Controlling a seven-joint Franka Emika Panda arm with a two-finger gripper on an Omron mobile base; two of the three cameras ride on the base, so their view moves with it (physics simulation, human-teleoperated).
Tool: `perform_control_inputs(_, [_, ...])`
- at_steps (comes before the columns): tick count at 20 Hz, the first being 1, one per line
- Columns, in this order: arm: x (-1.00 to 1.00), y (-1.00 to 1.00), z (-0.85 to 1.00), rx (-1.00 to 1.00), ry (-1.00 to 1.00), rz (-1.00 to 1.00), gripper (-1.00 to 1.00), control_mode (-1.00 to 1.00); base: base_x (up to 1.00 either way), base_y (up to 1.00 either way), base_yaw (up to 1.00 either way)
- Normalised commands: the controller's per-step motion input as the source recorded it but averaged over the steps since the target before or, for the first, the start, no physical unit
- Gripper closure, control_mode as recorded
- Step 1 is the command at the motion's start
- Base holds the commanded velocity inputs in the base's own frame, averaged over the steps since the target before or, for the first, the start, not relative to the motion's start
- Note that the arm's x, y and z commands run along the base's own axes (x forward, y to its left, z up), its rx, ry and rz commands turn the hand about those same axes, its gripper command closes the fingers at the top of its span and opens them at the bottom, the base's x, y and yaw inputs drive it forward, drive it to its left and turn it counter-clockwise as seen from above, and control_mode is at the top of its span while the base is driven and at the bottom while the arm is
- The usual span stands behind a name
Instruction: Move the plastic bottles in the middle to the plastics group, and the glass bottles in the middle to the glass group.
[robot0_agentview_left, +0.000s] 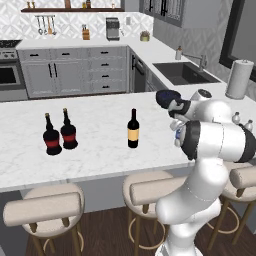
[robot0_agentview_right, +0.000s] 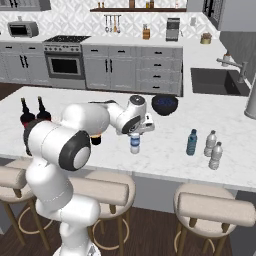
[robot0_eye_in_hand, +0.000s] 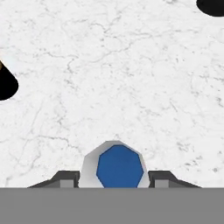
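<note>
My gripper (robot0_agentview_right: 135, 131) is shut on the clear water bottle with a blue label (robot0_agentview_right: 134, 143), which stands on the marble island. From above in the hand view, this bottle (robot0_eye_in_hand: 118, 168) sits between my fingertips (robot0_eye_in_hand: 65, 178). The blue-tinted bottle (robot0_agentview_right: 192, 142) stands to its right, next to two greyish-clear plastic bottles (robot0_agentview_right: 210, 144). The slim wine bottle with a tan label (robot0_agentview_left: 132, 129) stands mid-counter, left of my arm. Two round dark bottles with red labels (robot0_agentview_left: 51, 136) stand at the far left, also seen as the pair (robot0_agentview_right: 25, 112) behind my arm.
A dark blue bowl (robot0_agentview_right: 164, 104) sits on the island behind my hand. A white paper-towel roll (robot0_agentview_left: 239, 79) stands at the right end, near the sink (robot0_agentview_left: 182, 72). Padded stools (robot0_agentview_left: 42, 210) line the island's near edge.
</note>
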Motion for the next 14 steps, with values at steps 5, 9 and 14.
perform_control_inputs(5, [0.0,-1.0,0.0,0.0,0.08,-0.33,1.0,-1.0,0.0,0.0,0.0])
perform_control_inputs(9, [-0.01,-0.98,0.0,0.0,0.03,-0.32,1.0,-1.0,0.0,0.0,0.0])
perform_control_inputs(14, [-0.24,-0.62,0.0,0.0,-0.06,-0.14,1.0,-1.0,0.0,0.0,0.0])
